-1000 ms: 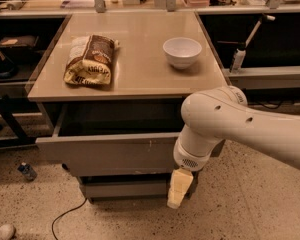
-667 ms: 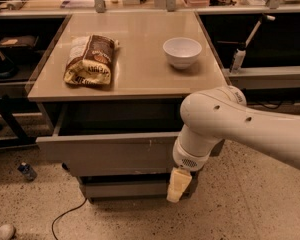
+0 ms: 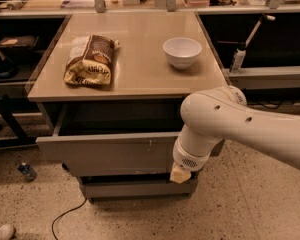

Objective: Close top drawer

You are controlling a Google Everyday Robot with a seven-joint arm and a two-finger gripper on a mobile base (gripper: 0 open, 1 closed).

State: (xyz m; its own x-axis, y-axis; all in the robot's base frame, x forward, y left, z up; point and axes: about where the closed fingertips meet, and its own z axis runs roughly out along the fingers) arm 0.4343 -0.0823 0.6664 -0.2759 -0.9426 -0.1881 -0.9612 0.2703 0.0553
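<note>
The top drawer [image 3: 110, 154] is a wide grey handleless drawer under the tabletop. It stands pulled out toward me, and its dark inside [image 3: 115, 118] shows behind the flat front panel. My white arm [image 3: 225, 124] reaches in from the right. My gripper [image 3: 180, 174] is at the right part of the drawer's front panel, near its lower edge, with only its pale yellowish tip showing below the wrist. The arm hides the drawer's right end.
A brown snack bag [image 3: 89, 60] and a white bowl [image 3: 182, 51] sit on the beige tabletop [image 3: 135, 69]. A shorter drawer front [image 3: 135, 188] lies below. A cable [image 3: 65, 216] and a small bottle [image 3: 26, 171] lie on the floor at left. Shelving stands on both sides.
My gripper has partly closed at the drawer's front panel, with less of its tip showing. The drawer still stands open.
</note>
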